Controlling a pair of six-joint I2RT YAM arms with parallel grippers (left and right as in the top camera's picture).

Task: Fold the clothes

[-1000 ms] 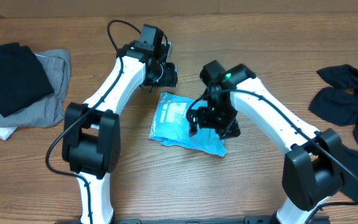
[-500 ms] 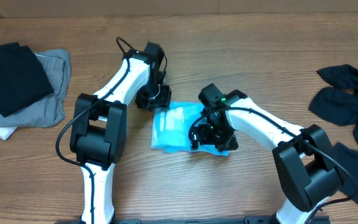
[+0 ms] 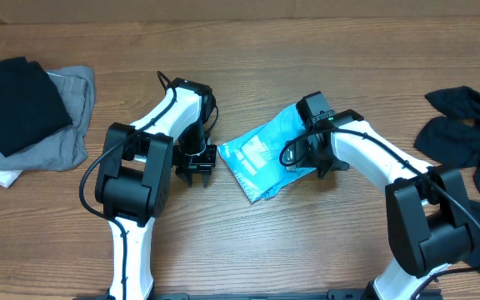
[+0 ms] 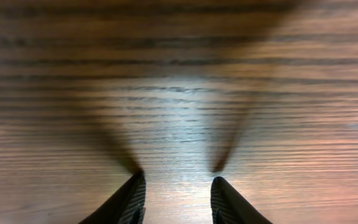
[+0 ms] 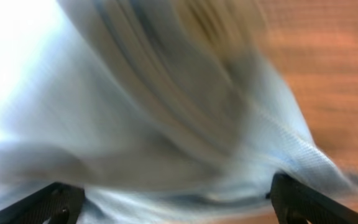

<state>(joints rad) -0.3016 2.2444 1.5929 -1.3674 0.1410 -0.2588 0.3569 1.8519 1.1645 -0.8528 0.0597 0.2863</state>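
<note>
The light blue T-shirt (image 3: pixel 259 156), folded into a small slanted packet, lies on the table (image 3: pixel 307 50) between the two grippers. The right gripper (image 3: pixel 302 157) is at the T-shirt's right edge. Its wrist view is a blur of blue cloth bulging between fingers (image 5: pixel 58 202) set wide apart, so I cannot tell whether they pinch the cloth. The left gripper (image 3: pixel 197 173) sits just left of the T-shirt without touching it, jaws released over bare table with nothing between them. Far to the T-shirt's left lies a black and grey pile (image 3: pixel 23 112), and far to its right a black garment (image 3: pixel 465 137).
</note>
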